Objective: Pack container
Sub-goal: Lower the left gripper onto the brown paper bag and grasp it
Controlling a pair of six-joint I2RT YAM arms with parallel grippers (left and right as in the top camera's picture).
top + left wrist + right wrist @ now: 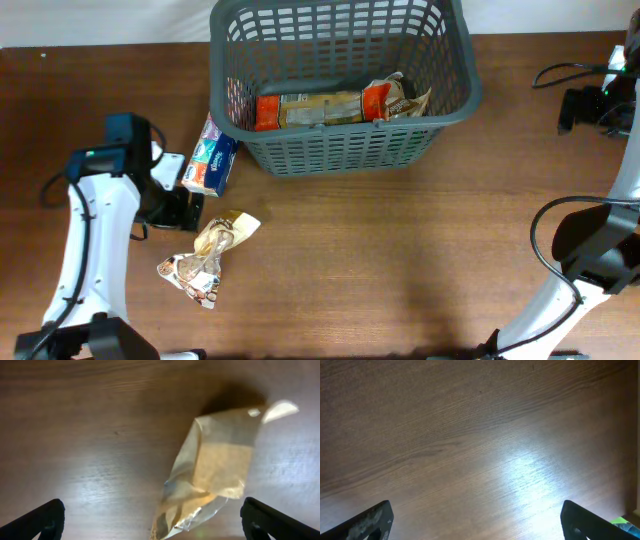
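Observation:
The dark grey basket (455, 105) stands at the back middle and holds an orange and tan packet (310, 108) and a crumpled packet (400, 98). A clear golden snack packet (215, 245) lies on the table in front of my left gripper (188, 212). In the left wrist view the packet (215, 470) lies between the wide-open fingers of the left gripper (155, 525), which holds nothing. A blue-green tissue pack (210, 162) lies left of the basket. My right gripper (578, 108) is far right. In the right wrist view it (475, 520) is open over bare wood.
The wooden table (400, 260) stretches in front of the basket. A black cable (560, 72) loops at the back right. The right arm's base (590, 260) stands at the right front. A small green object (622, 521) shows at the right wrist view's corner.

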